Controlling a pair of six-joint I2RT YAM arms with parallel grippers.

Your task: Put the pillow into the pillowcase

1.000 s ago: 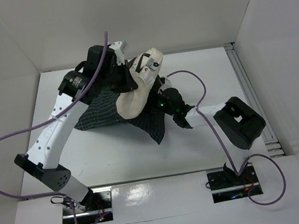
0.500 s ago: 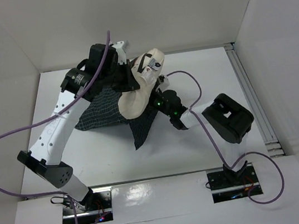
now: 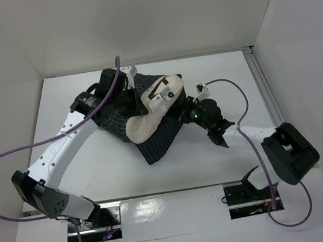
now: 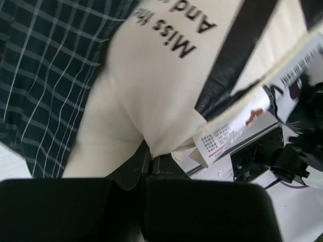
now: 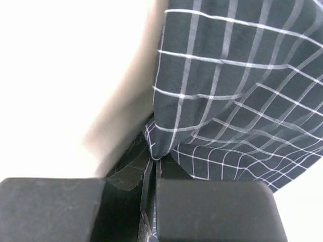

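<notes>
Pillow [image 3: 148,115], cream, is held tilted near the table's centre, its long axis running from 7 to 2 o'clock. In the left wrist view its black print reads "Miss" and "And"; the other words are cut off. A white sewn-in label [image 4: 242,128] at the 2 o'clock end carries a barcode and print too small to read.

Pillowcase [image 3: 160,145], dark with a white grid check, borders the pillow at 12, 9 and 6 o'clock; how much of the pillow is inside it cannot be told.

Left gripper [image 4: 146,157], at the pillow's 11 o'clock edge, is closed and pinches a fold of cream pillow cloth. Right gripper [image 5: 153,164], at 3 o'clock, is closed on an edge of the pillowcase.

Both are held above a white table [image 3: 95,167].
</notes>
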